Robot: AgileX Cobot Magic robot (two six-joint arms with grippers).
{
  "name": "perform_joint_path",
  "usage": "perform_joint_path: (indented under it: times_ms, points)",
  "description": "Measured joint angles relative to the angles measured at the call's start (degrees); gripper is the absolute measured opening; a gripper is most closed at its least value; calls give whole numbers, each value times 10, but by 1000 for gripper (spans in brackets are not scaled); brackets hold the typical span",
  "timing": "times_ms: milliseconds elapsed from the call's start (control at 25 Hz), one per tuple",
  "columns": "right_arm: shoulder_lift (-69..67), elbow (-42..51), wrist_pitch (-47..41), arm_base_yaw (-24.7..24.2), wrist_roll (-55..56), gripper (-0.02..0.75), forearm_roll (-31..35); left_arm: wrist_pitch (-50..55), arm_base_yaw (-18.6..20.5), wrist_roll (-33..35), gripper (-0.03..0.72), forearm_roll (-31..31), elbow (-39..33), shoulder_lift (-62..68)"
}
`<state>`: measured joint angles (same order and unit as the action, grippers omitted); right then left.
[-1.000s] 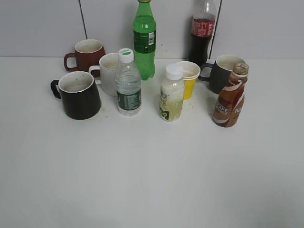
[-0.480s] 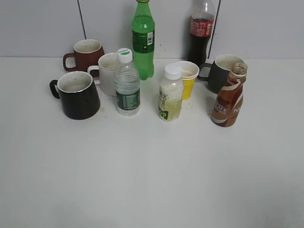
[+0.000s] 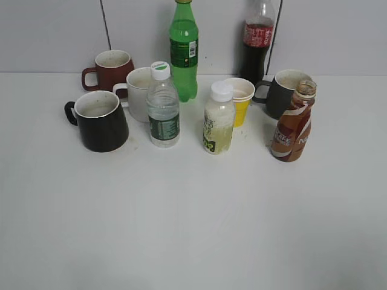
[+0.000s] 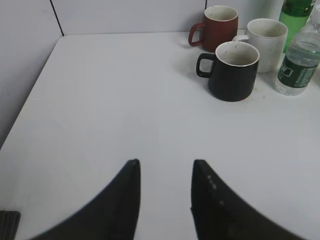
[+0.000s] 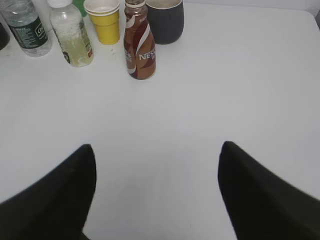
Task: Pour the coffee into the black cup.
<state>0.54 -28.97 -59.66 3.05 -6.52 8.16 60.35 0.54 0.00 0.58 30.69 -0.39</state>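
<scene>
The brown coffee bottle (image 3: 292, 127) with a swirl label stands upright and uncapped at the right of the table; it also shows in the right wrist view (image 5: 139, 47). The glossy black cup (image 3: 101, 120) stands at the left, handle to the left, and shows in the left wrist view (image 4: 232, 71). My left gripper (image 4: 165, 165) is open and empty, well short of the black cup. My right gripper (image 5: 157, 147) is wide open and empty, well short of the coffee bottle. Neither gripper shows in the exterior view.
Behind stand a dark red mug (image 3: 110, 68), a white mug (image 3: 138, 92), a water bottle (image 3: 162, 107), a green soda bottle (image 3: 183, 48), a pale drink bottle (image 3: 219, 119), a yellow cup (image 3: 240, 99), a cola bottle (image 3: 257, 39) and a dark grey mug (image 3: 283, 90).
The exterior view shifted slightly left and back; no object on the table has moved.
</scene>
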Motion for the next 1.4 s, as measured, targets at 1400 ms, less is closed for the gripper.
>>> perform_joint_path:
  times_ms: [1400]
  points:
    - [0,0,0,0,0,565,0,0,0,0,241,0,0,0]
